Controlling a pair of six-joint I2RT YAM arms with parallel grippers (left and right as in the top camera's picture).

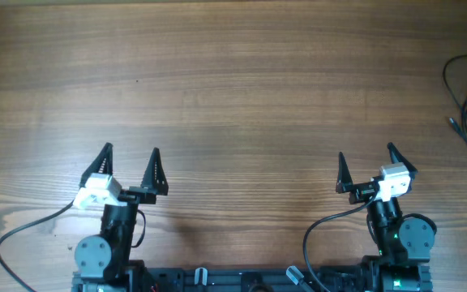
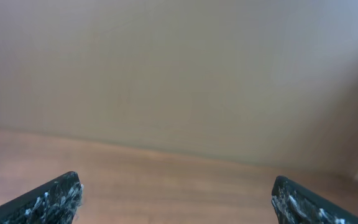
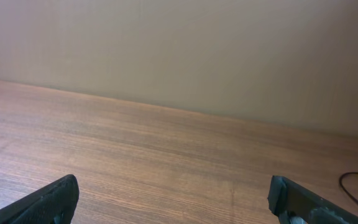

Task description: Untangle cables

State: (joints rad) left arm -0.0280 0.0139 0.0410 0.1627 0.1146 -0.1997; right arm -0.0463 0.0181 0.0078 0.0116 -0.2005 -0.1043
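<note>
Plainly out of reach: cords at the far right edge, both claws wide and empty

Only a part of the cables (image 1: 466, 105) shows from overhead. They are thin black cords looped loosely on the wooden worktop (image 1: 233, 81) at its far right edge, and some loops run out of the picture. The right wrist view catches one thin strand at its lower right corner. How they are knotted cannot be told from here.

The left claw (image 1: 131, 149) and the right claw (image 1: 366, 151) both sit near the robot's base with jaws spread wide, holding nothing and well apart from the cords.

Such cords are likely light, limp and a little slippery. They would sag and drag their neighbours along rather than hold a shape. A pinch on a single strand that lies clear of the others seems the safest hold, since a grab at the bundle might tighten it.

Room is generous, as the broad middle of the worktop lies bare between the arms. The risk is on the right, where a careless pull could send loops off the edge. The right claw is the nearer one.
</note>
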